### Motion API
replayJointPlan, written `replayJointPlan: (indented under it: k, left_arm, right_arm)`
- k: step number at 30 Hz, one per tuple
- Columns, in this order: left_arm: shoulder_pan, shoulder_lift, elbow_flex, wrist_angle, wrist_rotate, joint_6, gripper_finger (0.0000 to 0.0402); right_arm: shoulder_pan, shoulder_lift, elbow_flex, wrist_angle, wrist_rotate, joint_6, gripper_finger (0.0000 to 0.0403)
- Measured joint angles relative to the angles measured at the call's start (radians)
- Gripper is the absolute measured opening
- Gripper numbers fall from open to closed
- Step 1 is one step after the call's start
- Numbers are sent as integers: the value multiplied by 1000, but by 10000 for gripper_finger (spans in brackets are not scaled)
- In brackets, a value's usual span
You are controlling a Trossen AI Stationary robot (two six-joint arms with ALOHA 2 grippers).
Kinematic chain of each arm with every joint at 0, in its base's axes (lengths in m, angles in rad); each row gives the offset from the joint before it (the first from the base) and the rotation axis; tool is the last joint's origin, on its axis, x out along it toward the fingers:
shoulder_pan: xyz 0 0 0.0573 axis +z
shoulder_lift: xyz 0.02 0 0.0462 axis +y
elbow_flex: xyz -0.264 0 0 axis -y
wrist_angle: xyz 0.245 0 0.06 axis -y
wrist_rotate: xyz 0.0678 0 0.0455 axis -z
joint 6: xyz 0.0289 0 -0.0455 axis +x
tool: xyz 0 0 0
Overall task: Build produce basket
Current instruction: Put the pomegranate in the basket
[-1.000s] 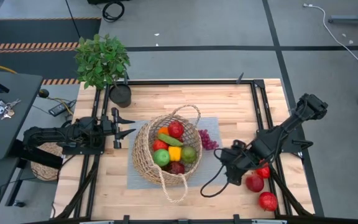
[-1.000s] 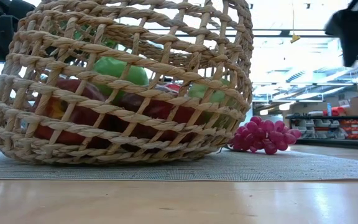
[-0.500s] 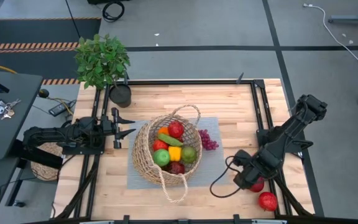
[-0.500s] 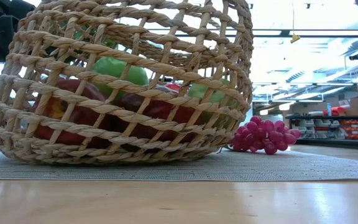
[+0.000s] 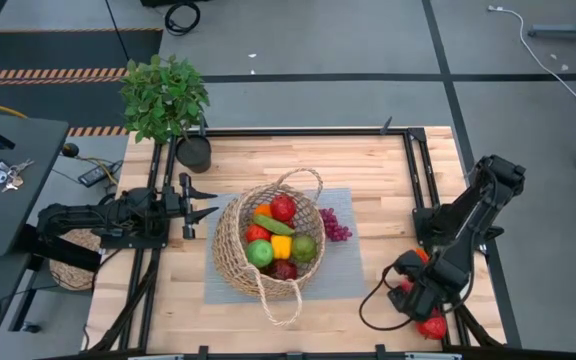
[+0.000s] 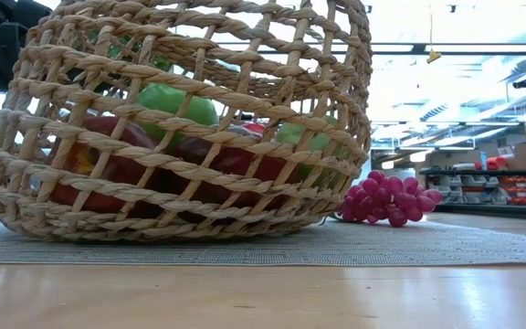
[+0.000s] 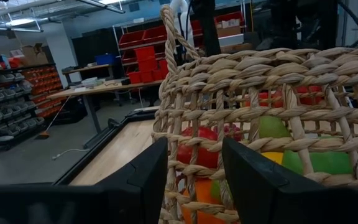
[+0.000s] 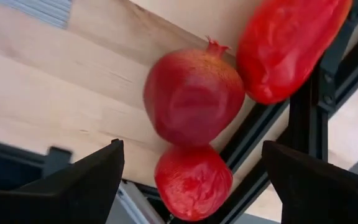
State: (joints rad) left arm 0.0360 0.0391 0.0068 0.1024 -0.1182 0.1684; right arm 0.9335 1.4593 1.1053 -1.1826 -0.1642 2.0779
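The tan wicker basket [image 5: 230, 250] stands on a grey mat mid-table and holds red and green apples, an orange, a yellow pepper and other produce [image 5: 280, 246]. It fills the low view [image 6: 181, 119]. Purple grapes [image 5: 334, 225] lie on the mat to its right; they also show in the low view [image 6: 391, 199]. My right gripper [image 5: 415, 298] is open over the near right corner, above two red pomegranates [image 8: 194, 96] [image 8: 193, 180] and a red pepper [image 8: 291, 46], its fingers wide on either side and touching nothing. My left gripper [image 5: 206, 201] is open beside the basket's left wall [image 7: 241, 124].
A potted plant [image 5: 168, 100] stands at the far left corner. Black frame rails [image 5: 418, 170] run along the table's edges, close by the red fruits. A smaller tan woven object [image 5: 73, 265] sits off the table's left side. Bare wood lies in front of the mat [image 5: 348, 270].
My right gripper has gone from near the grapes toward the table's near right corner and now stands over the red fruits there, still open. Its arm has left the low view. The basket, grapes and left arm have kept still.
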Motion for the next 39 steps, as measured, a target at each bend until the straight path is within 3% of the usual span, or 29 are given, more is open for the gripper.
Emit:
replayJointPlan:
  k: [7, 18, 39]
  left_arm:
    - [0, 0, 0, 0, 0, 0, 160]
    - [0, 0, 0, 0, 0, 0, 160]
    - [0, 0, 0, 1, 0, 0, 160]
  right_arm:
    - [6, 91, 0, 20, -31, -7, 384]
    - [5, 159, 0, 15, 11, -11, 384]
    - [-16, 175, -139, 159, 92, -51, 384]
